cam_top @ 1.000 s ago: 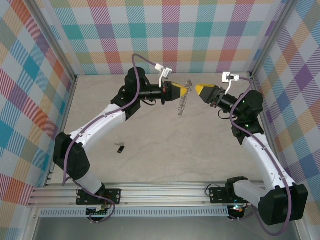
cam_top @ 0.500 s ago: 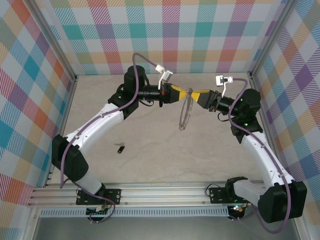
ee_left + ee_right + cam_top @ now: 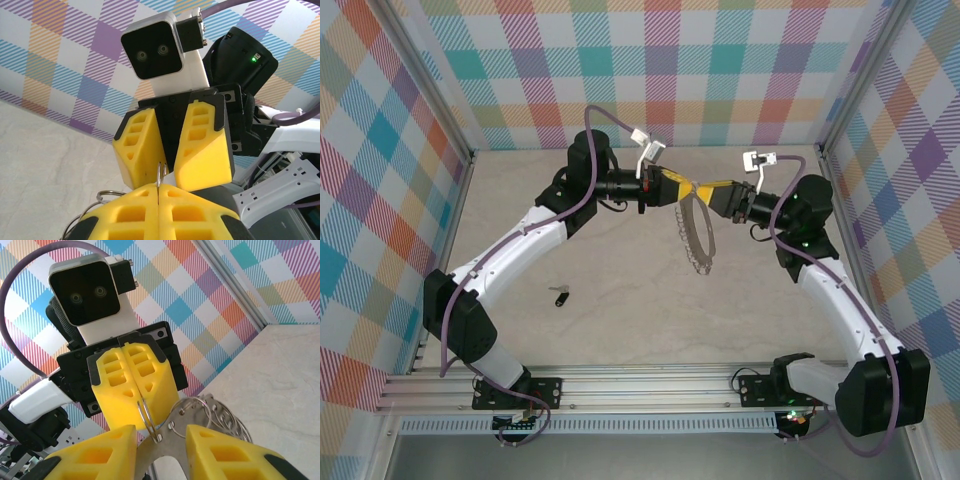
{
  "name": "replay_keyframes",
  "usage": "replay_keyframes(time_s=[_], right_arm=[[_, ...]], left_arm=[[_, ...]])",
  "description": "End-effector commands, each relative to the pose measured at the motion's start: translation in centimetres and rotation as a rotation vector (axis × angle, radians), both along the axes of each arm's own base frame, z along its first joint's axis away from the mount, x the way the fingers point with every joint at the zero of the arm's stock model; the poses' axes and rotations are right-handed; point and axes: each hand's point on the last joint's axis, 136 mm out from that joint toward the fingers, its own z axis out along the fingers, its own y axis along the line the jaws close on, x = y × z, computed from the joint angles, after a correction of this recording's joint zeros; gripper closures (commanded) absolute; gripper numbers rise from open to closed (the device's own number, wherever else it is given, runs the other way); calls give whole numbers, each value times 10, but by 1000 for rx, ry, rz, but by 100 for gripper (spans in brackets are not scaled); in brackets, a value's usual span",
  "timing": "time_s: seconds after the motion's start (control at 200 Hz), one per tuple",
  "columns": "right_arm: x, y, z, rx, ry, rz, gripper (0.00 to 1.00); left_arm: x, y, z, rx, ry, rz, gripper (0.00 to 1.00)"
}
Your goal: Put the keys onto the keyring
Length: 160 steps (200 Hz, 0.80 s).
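Observation:
The keyring (image 3: 698, 238) hangs in the air at mid-table, below the two grippers, which meet tip to tip. My left gripper (image 3: 686, 187) is shut on a thin wire loop (image 3: 160, 172) at the keyring's top. In the right wrist view the keyring (image 3: 200, 415) is a flat silver plate carrying several small split rings. My right gripper (image 3: 160, 440) stands open, with one yellow finger on each side of that plate. The left gripper (image 3: 139, 399) faces it, pinching the loop. A small dark key (image 3: 561, 296) lies alone on the table, left of centre and far from both grippers.
Checked walls (image 3: 660, 70) and aluminium posts (image 3: 438, 110) close in the beige table (image 3: 620, 320) on three sides. A metal rail (image 3: 640, 385) with both arm bases runs along the near edge. Purple cables loop off each wrist.
My right gripper moved left until it met the left gripper, and its jaws narrowed around the keyring's top. The keyring swung from edge-on to hanging down and to the right. The key stayed put.

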Motion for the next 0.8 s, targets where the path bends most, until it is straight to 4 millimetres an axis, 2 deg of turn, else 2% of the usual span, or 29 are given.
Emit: replay_keyframes(time_s=[0.0, 0.165, 0.35, 0.6, 0.795], right_arm=[[-3, 4, 20, 14, -75, 16, 69], [-1, 3, 21, 17, -80, 3, 79], [-1, 3, 22, 16, -84, 0, 100], [-1, 2, 23, 14, -104, -14, 100], [2, -1, 23, 20, -121, -51, 100]], left_arm=[[-4, 3, 23, -39, -57, -25, 100], [-6, 2, 22, -38, -55, -35, 100], [-8, 1, 21, -37, -51, -44, 100], [-6, 1, 23, -36, -42, -24, 100], [4, 6, 27, -75, 1, 28, 66]])
